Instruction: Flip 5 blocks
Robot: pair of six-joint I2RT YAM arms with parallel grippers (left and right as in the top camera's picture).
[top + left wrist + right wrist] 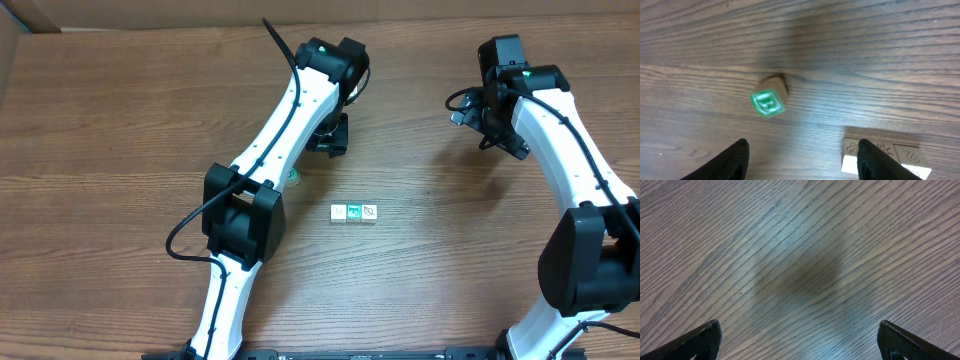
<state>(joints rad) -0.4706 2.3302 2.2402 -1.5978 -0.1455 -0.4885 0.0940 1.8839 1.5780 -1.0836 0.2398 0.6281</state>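
At the counter's (110, 130) middle, left pincer (802, 145) gapes empty — green block (769, 101) (blurred, tilted) may settle wrong-face-up; right pincer (799, 327) open too.

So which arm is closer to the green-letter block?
Left. The left gripper hangs right by the green-letter block, which lies just ahead of its open jaws. The right gripper is far off, above the table.

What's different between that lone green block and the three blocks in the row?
The lone green block sits by itself, while the row of three blocks stands touching side by side. The lone block looks turned askew; the row is lined up square. Its face is boldly green; the row's tops are mostly pale, teal only in the middle. All are small wooden cubes on the table.
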